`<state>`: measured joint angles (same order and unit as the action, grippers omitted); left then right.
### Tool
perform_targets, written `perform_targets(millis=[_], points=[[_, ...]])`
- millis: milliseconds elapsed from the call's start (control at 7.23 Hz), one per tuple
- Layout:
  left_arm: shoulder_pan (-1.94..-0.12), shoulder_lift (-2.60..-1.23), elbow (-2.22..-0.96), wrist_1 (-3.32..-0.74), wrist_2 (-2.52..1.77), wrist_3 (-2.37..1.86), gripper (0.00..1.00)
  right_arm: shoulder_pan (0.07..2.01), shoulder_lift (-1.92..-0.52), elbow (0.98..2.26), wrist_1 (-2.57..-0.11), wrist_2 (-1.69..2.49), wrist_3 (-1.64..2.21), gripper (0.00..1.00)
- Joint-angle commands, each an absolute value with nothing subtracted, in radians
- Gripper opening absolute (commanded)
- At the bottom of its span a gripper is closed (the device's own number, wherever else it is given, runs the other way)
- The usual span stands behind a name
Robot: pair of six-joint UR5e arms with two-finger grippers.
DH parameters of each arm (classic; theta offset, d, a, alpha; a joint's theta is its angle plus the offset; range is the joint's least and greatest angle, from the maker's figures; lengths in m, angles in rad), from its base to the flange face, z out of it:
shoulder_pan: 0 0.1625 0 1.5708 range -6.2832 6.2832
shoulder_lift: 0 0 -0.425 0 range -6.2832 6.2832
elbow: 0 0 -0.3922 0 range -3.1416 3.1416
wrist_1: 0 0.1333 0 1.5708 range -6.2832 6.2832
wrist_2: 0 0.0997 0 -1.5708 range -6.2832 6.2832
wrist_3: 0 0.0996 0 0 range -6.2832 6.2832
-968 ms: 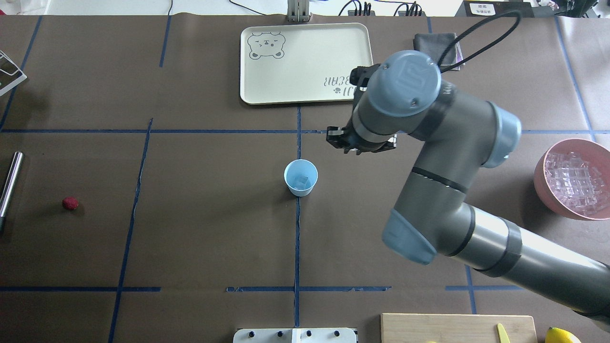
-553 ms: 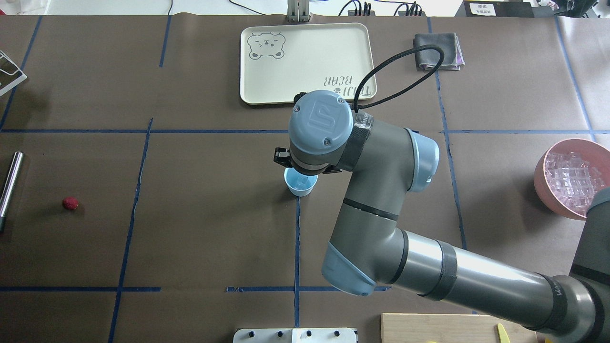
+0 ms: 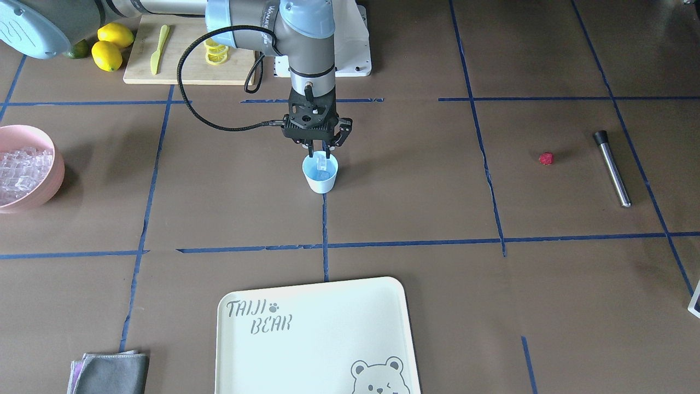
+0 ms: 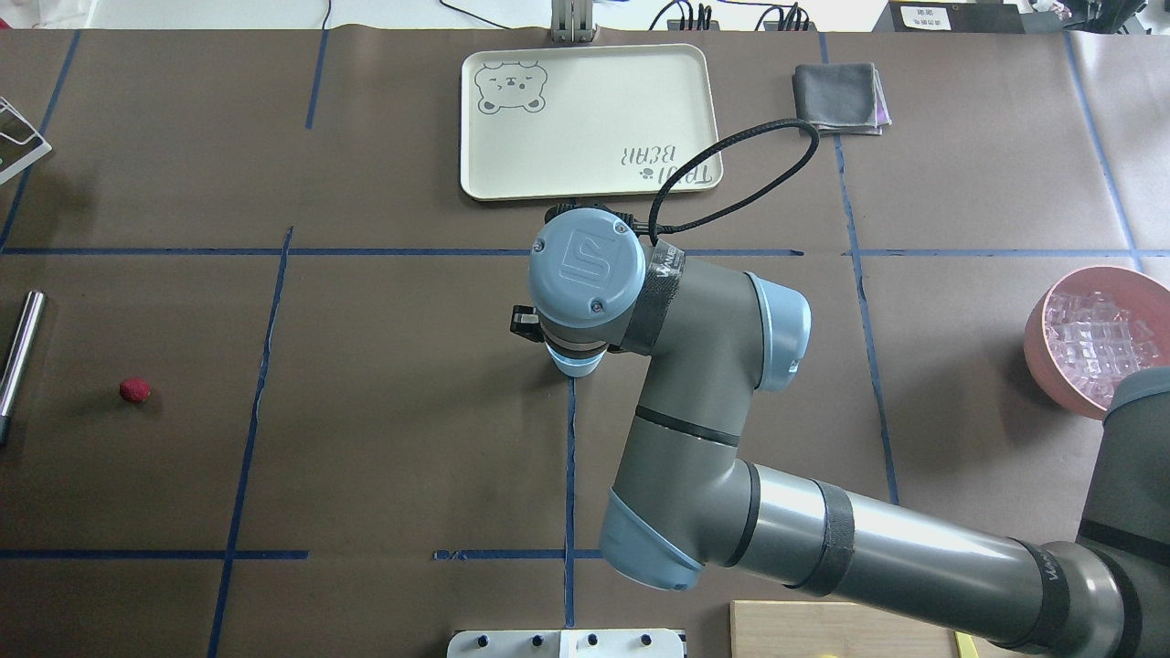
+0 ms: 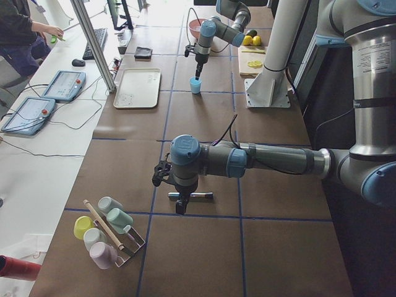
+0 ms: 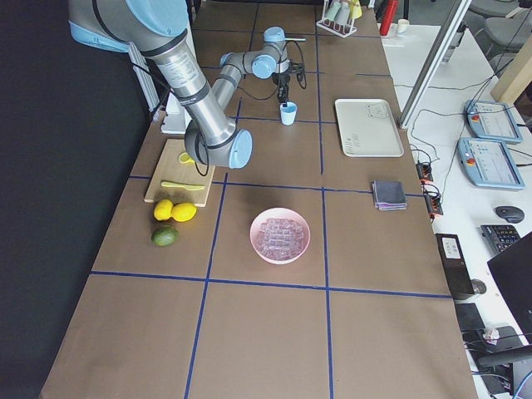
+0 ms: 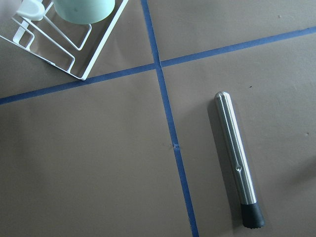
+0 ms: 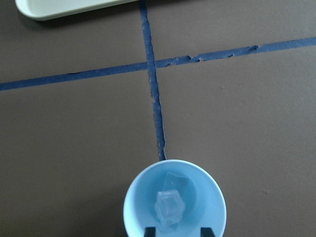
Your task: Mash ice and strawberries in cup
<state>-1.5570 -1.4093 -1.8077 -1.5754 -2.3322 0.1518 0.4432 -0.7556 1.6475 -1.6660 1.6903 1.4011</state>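
Fingers of your right gripper hang right over the cup, with the tips down by its rim. They look a little way apart, wider than the ice cube below them, and I think they grip nothing. That cube sits in the light-blue cup on top of another cube, so some ice is in. More ice waits in the pink bowl, far off at 3 o'clock from the cup in the overhead view. The strawberry is not in the cup yet. It lies on the brown table, well away at 9 o'clock from the cup and from your right fingers in that same view. The muddler lies even further out at 9 o'clock, past the berry. In the left wrist view its long side runs from 12 to 6 o'clock, with the black tip at 6. Your left gripper hangs just over the muddler, but I cannot tell if its fingers are open or shut. My guess is that the berry is the next thing to fetch, and your left arm is much nearer to it than your right. Come down on the berry softly, because it is small and round and could roll.
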Motion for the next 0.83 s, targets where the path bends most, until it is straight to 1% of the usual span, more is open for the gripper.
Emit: perform_targets(millis=[0, 276, 553, 691], points=[[-1.557, -1.410, -1.807, -1.575, -2.333, 0.152, 1.00, 0.448, -0.755, 1.647, -1.666, 1.686, 1.385, 0.99], [-1.555, -1.411, -1.807, -1.575, -2.330, 0.153, 1.00, 0.587, -0.785, 1.664, -1.670, 1.831, 1.243, 0.99], [-1.552, -1.417, -1.801, -1.577, -2.329, 0.147, 1.00, 0.797, -0.926, 1.751, -1.672, 2.030, 0.976, 0.99], [-1.552, -1.433, -1.796, -1.578, -2.329, 0.149, 1.00, 0.909, -1.033, 1.805, -1.672, 2.116, 0.804, 0.99]])
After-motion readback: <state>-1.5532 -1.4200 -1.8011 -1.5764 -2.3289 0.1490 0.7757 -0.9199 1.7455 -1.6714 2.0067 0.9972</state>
